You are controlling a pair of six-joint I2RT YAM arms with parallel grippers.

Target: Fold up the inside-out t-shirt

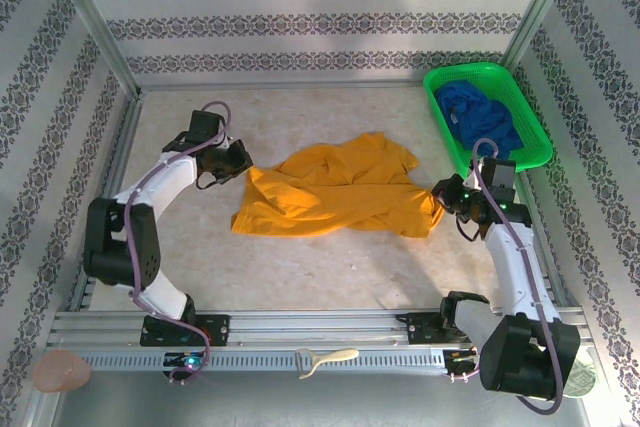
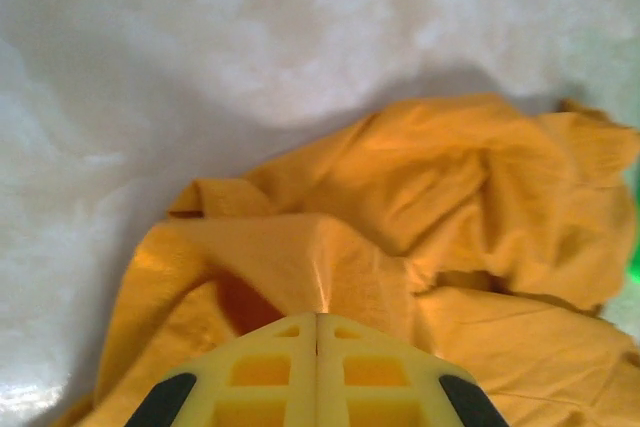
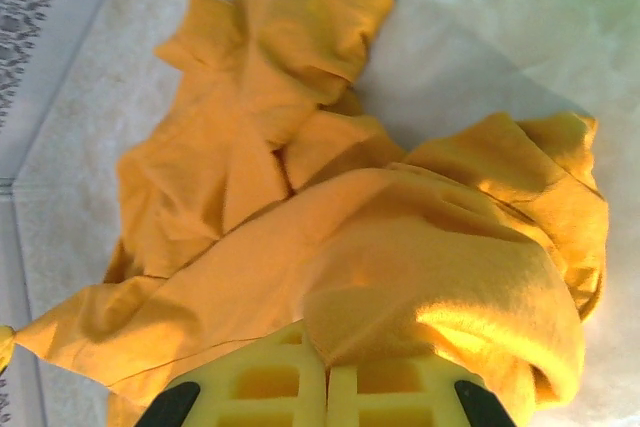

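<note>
Wrist views show left jaws and right jaws pinching the t-shirt; overhead adds the green basket.

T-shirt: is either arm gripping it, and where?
Both: left fingers clamp the t-shirt at its left end, right fingers at its right end.

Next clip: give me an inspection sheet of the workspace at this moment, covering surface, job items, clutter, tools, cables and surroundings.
Surface: pale table, no spills seen.
Job's things: mustard t-shirt lies crumpled mid-table, not folded.
Clutter: green basket holding blue cloth at far right; pinkish round item and cream strip by the near rail.
Tools: left tool shut on the shirt's left edge; right tool shut on its right edge.
Cables: purple cable runs along the left arm, another along the right; no snag seen.
Surroundings: patterned walls on three sides.
</note>
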